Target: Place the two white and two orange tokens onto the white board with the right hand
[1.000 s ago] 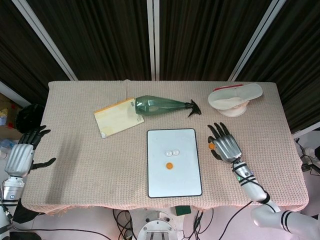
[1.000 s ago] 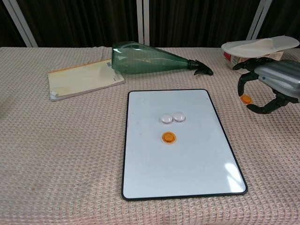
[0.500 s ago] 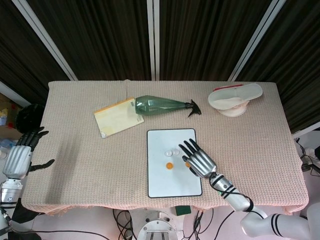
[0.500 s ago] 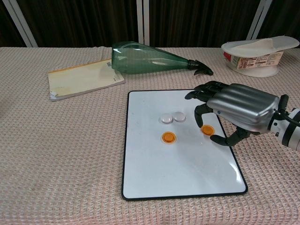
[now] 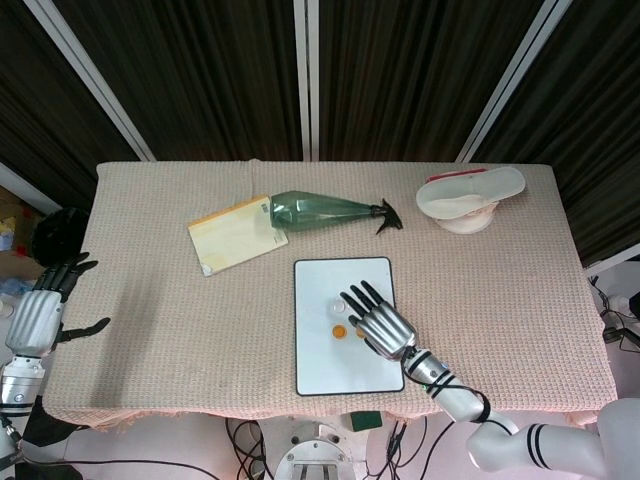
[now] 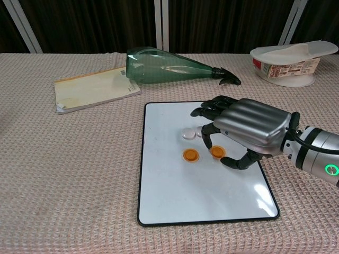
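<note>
From the head view, the right robot hand hovers low over the middle of the white board, which lies near the front edge of the bench. An orange token shows on the board just left of the hand; the hand covers most of the other tokens. The left robot hand hangs off the left edge of the bench, fingers apart and holding nothing. A green bottle and a notebook lie behind the board, and a white container sits toward the back right corner.

In the chest view, the right robot hand pinches a second orange token between fingertip and thumb, at or just above the board's surface; contact cannot be told. The first orange token lies just beside it, and two white tokens sit close behind, partly hidden by the fingers.

The risk is crowding: as the fingers let go, they could nudge the white tokens or the neighbouring orange one, or the token could cling to a fingertip and slide.
</note>
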